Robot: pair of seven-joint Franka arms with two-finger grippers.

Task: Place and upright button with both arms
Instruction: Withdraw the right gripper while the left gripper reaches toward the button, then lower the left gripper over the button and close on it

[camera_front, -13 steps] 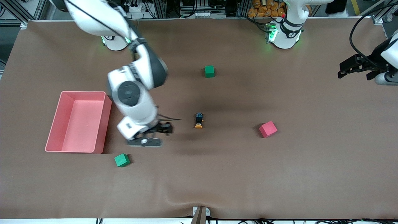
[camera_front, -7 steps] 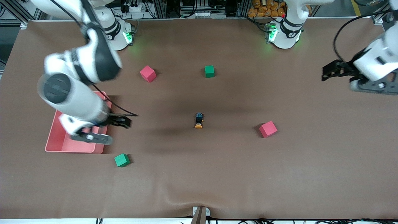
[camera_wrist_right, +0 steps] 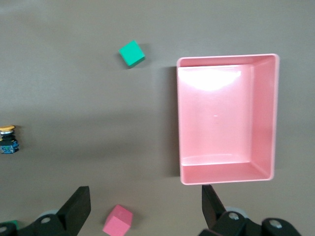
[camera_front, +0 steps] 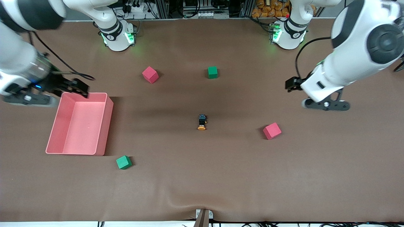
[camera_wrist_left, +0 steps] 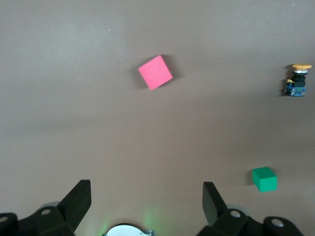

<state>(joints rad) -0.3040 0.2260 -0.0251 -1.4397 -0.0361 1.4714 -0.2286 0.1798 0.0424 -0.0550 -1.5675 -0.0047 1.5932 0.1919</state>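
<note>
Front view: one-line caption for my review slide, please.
Button lies tipped on the mat among four foam cubes; both arms raised, right gripper open over the pink bin, left gripper open.

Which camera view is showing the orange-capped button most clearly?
The left wrist view: the button lies on its side, cap and body distinct. The front view shows it whole but small at mid-table. In the right wrist view it sits at the edge.

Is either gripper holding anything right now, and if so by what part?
Nothing is held. The left gripper and right gripper are both open and empty, up over the table ends. The button lies untouched mid-table.
</note>
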